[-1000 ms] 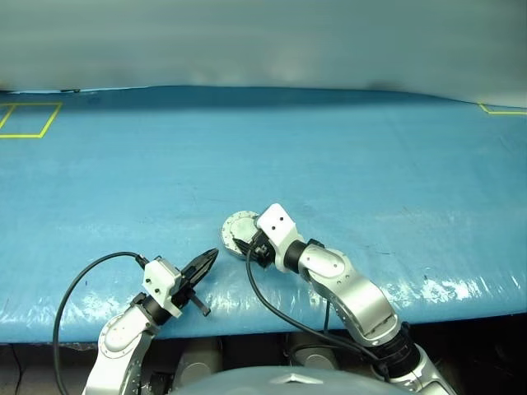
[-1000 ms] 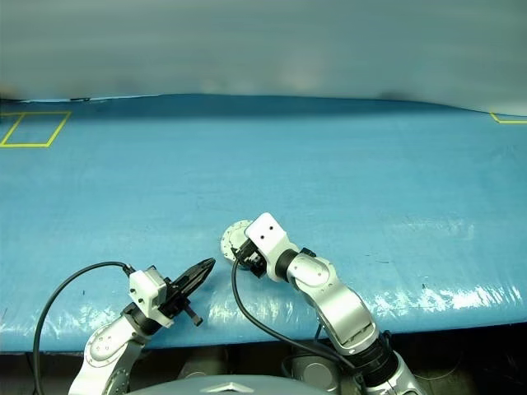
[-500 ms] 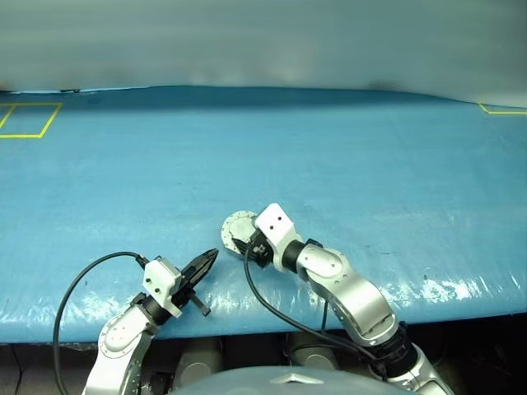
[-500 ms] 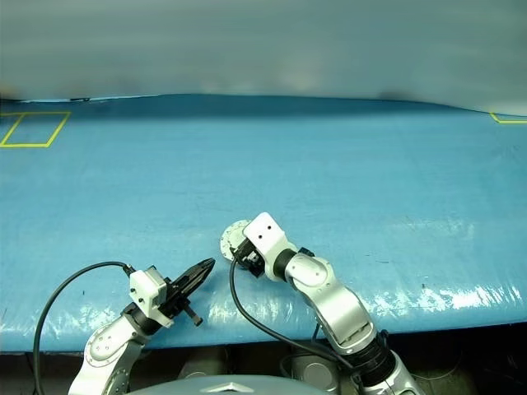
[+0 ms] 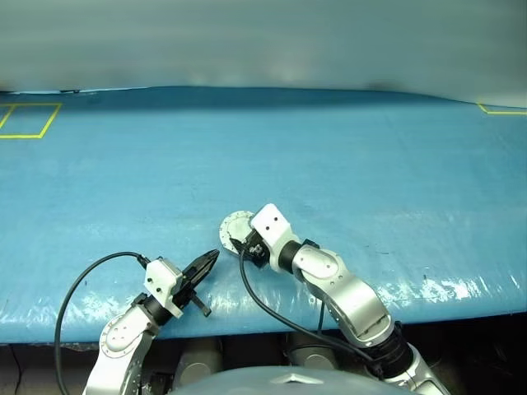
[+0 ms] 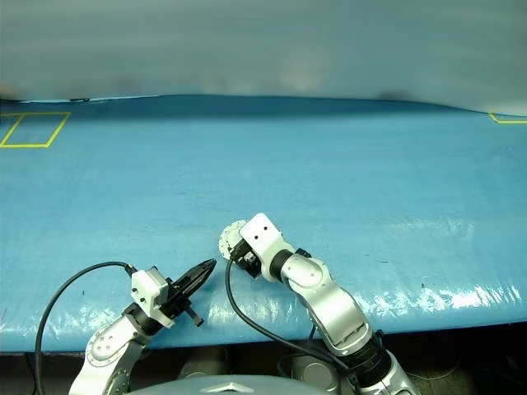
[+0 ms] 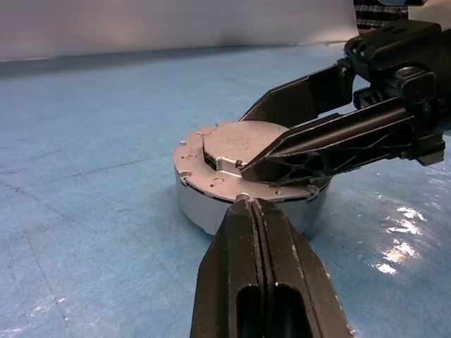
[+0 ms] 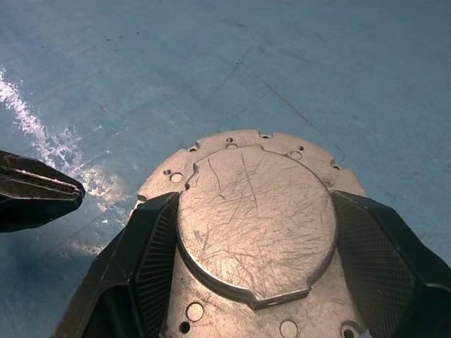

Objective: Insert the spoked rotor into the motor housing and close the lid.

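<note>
On the blue surface (image 5: pixel 346 156), near its front edge and about the middle, sits the motor housing (image 7: pixel 211 208), a grey metal puck with the lid (image 8: pixel 254 218) lying flat and closed on top, its scratched round plate facing up.

The right tool (image 5: pixel 244 244) comes in from about four o'clock of the housing and straddles it, one black finger (image 8: pixel 151 253) against each side of the raised round plate on top; the jaws stand wide around it and appear to be grasping it where it rests.

The left tool (image 5: pixel 208 262) waits at about seven o'clock of the housing, just beside it and apart from it, pointing toward it, its two fingers (image 7: pixel 239 282) clenched tight together on nothing.

Yellow tape outlines (image 5: pixel 29 120) mark the far left corner of the surface, at about ten o'clock.
</note>
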`<control>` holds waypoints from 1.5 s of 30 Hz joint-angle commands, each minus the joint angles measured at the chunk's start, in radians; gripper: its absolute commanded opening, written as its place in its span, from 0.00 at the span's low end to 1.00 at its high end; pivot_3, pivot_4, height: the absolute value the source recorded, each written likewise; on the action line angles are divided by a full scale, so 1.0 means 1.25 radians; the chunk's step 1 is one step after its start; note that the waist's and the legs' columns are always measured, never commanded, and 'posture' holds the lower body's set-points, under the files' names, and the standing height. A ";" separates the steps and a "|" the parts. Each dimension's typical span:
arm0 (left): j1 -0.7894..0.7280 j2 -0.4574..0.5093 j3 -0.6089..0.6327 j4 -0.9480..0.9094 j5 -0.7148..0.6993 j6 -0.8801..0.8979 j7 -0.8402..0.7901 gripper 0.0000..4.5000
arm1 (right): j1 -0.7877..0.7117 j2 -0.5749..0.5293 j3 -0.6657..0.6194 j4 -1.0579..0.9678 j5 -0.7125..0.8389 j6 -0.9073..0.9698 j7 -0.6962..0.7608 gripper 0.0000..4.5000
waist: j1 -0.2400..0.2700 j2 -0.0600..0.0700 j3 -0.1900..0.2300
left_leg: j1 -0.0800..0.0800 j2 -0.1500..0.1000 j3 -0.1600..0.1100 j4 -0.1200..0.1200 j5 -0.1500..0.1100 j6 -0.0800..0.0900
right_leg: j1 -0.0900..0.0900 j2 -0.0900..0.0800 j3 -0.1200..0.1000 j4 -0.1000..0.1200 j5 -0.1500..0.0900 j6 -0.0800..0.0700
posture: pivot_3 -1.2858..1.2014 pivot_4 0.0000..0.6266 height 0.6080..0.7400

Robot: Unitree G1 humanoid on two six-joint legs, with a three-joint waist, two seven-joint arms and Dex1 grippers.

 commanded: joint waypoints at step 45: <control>-0.398 0.098 0.139 -0.057 -0.321 0.842 0.148 0.00 | -0.012 -0.005 0.005 0.052 -0.019 -0.021 0.008 0.67 | -0.003 -0.002 -0.001 | 0.001 0.000 -0.002 0.000 0.001 -0.002 | 0.001 0.001 0.000 0.000 0.003 0.004 | 0.52 0.24 1.00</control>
